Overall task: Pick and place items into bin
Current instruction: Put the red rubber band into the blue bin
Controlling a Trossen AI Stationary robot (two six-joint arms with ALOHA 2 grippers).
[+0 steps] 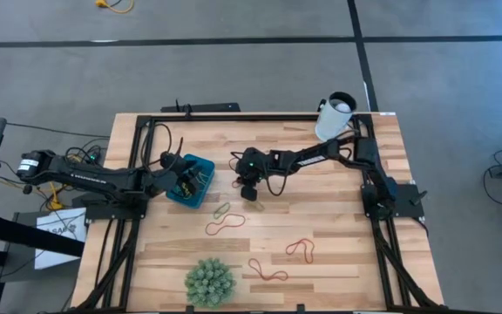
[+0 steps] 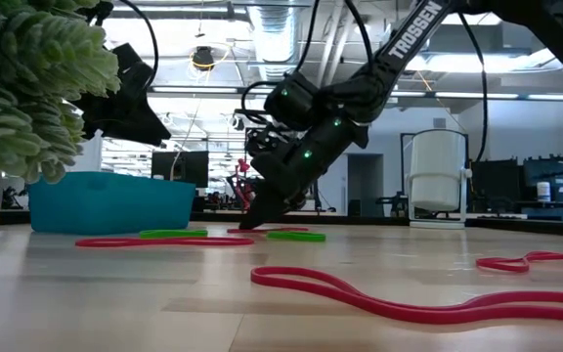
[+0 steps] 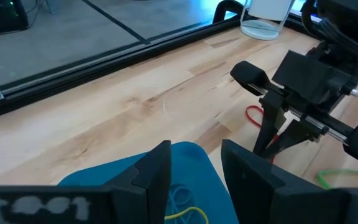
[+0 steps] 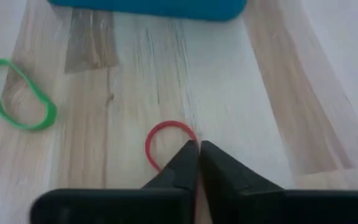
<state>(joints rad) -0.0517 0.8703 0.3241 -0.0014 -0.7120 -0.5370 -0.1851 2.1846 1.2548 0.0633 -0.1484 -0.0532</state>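
The right pincer (image 4: 197, 149) stood tip-down on the wooden worktop (image 1: 338, 262), a short way to the right of the teal bin (image 1: 190, 180). Its two dark fingers were pressed together at their tips on the edge of a small red band (image 4: 160, 134); whether the band was truly caught between them I could not tell. A green band (image 4: 18, 94) lay near it, between it and the bin.

The left pincer (image 3: 194, 163) hung just above the bin, its fingers parted and holding nothing. Inside the bin lay a few bands, a yellow one (image 3: 188, 214) among them.

More bands lay loose farther out on the worktop: a long red loop (image 1: 225, 225) with a green one (image 1: 222, 209) just beside it, another red one (image 1: 301, 249) to the right, and a red one (image 1: 267, 272) nearer the front edge. A green spiky ball (image 1: 209, 282) sat at the front, and a white cup (image 1: 335, 117) stood at the far right corner.
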